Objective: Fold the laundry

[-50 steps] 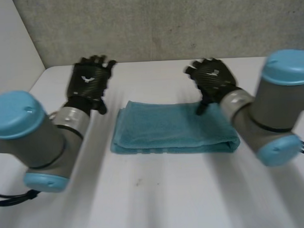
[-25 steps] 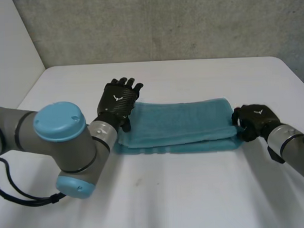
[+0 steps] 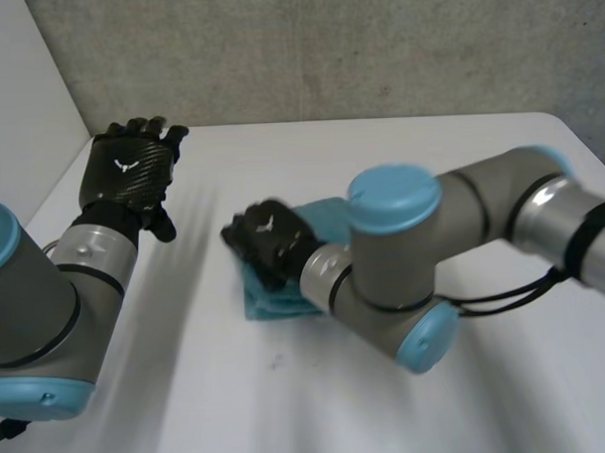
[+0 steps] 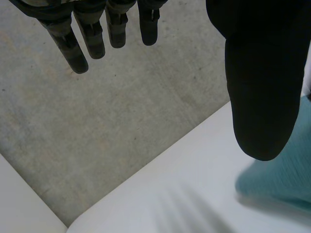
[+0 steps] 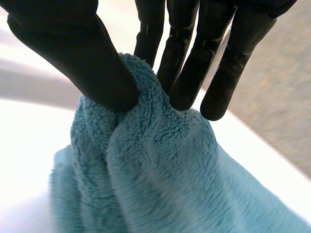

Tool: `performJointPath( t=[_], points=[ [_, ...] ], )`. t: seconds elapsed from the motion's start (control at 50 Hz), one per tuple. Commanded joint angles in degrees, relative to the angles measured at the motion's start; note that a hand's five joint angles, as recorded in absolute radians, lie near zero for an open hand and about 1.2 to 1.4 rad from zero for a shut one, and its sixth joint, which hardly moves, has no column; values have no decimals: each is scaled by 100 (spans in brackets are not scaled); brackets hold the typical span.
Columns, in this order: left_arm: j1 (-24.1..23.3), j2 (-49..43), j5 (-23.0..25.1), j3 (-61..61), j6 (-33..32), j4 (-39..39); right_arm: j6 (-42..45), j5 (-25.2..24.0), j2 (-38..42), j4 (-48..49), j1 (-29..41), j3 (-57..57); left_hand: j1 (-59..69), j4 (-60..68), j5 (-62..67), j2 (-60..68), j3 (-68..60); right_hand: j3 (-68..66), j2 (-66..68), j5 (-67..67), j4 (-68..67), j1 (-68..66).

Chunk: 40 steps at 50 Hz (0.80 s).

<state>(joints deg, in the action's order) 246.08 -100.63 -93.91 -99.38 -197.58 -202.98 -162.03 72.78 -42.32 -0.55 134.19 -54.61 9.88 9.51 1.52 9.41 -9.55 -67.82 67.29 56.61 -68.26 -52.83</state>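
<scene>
So the teal towel (image 3: 270,305) sits bunched up roughly mid-bench, a bit toward the left edge. Most of it is hidden under the right arm (image 3: 413,252), which reaches across it. The right hand (image 3: 266,243) has one end of it. In the right wrist view the thumb squeezes a thick fold of terry against the fingers (image 5: 187,73), so that's a proper pinch and it looks like more than one layer.

Handling guess: thick fluffy terry, light, totally floppy, not slippery, nothing to break. It'll sag and drag wherever it isn't held, and stacked layers can slide apart if you only catch the top one. I'd grab it at the corners or right along an end edge, all layers together.

The left hand (image 3: 132,173) is off the cloth, up over the far left corner of the bench (image 3: 289,406), fingers straight and spread, holding nothing. In its wrist view the towel shows beside the thumb.

Room-wise, the whole near side of the bench is bare. The far edge runs along a grey wall (image 3: 326,47), so there's less slack that way. The main squeeze, I reckon, is the right arm lying across the middle, so the left hand would probably want to come in from the left edge.
</scene>
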Motion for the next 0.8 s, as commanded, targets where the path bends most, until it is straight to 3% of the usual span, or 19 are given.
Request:
performJointPath(
  t=[0.02,0.04,0.08,0.16,0.34,0.46,0.6,0.8],
  points=[
    [19,-132,48,147,176,12,-30,456,-22,-33,-16,-6,12,49,-152,59,-45,4394,-4341,-4273,4438,2895],
    [2,-254,91,295,211,12,-65,743,-231,-41,-51,-6,12,49,-152,59,-45,5260,-5207,-5139,5305,3761],
    [-59,-438,144,488,246,21,-118,1007,-477,-33,-112,-49,12,49,-152,59,-45,5751,-5699,-5631,5796,4253],
    [-340,-974,250,1094,448,91,-389,1423,-1005,-6,-489,-286,12,49,-152,59,-45,5782,-5729,-5661,5826,4283],
    [-798,-1864,250,2019,1275,786,-1094,1071,-1077,-94,-824,-428,67,104,-97,114,-100,5782,-5729,-5661,5826,4283],
    [-904,-2320,250,2274,1810,1382,-1305,817,-543,-454,-1149,-305,84,121,-80,131,-117,5782,-5729,-5661,5826,4283],
    [-895,-2672,250,2283,1872,1700,-1270,782,100,-815,-1465,-50,84,121,-80,131,-117,5782,-5729,-5661,5826,4283],
    [-842,-2752,250,2309,1802,1884,-1269,589,303,-1017,-1668,248,50,87,-114,98,-83,5782,-5729,-5661,5826,4283]
  ],
)
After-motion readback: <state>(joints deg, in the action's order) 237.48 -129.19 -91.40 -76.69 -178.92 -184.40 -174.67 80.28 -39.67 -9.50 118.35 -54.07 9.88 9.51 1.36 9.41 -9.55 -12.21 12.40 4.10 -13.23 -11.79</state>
